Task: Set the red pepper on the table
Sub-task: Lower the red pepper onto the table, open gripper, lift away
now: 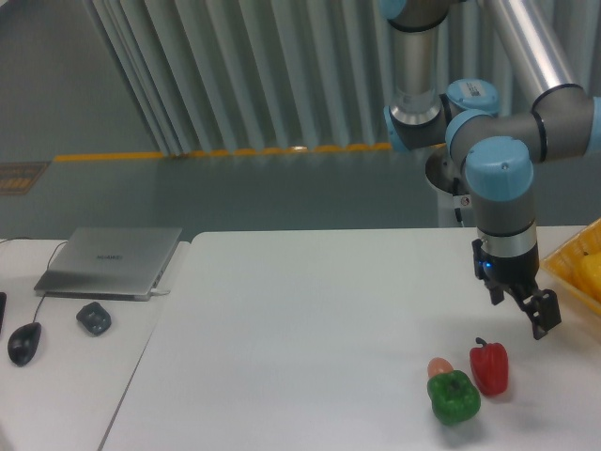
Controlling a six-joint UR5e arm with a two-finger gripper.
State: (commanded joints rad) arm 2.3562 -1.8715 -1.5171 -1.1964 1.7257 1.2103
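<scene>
The red pepper (489, 367) lies on its side on the white table (300, 329) near its front right, stem towards the back. Nothing holds it. My gripper (519, 309) hangs above it and a little to the right, clear of the pepper, with its dark fingers (544, 318) spread open and nothing between them.
A green pepper (454, 396) lies just left of the red one, touching or nearly touching it, with a small orange-pink round thing (439, 366) behind it. A yellow basket (573, 268) sits at the right edge. On the adjoining desk are a laptop (111, 260), a mouse (24, 342) and a small dark object (94, 318).
</scene>
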